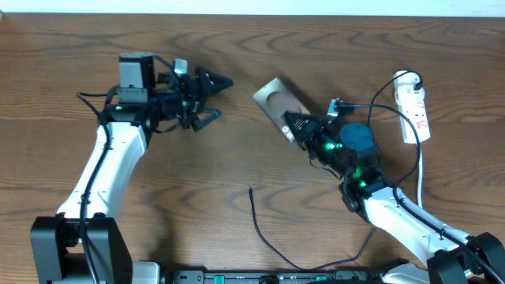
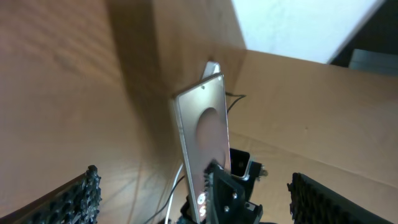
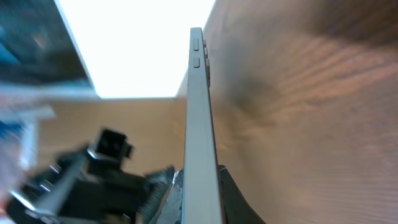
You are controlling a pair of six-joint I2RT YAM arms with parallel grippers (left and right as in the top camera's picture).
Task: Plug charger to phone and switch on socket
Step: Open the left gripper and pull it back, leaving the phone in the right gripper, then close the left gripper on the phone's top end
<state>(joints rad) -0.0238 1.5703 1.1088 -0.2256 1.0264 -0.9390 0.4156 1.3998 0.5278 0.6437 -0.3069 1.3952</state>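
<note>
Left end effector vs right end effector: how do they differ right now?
The left end effector is open and empty; the right end effector is shut on the phone. The left one stands apart from the phone, facing it from the side; the right one grips one end of the phone. Shared: both point at the phone, and neither touches the charger or the socket.
</note>
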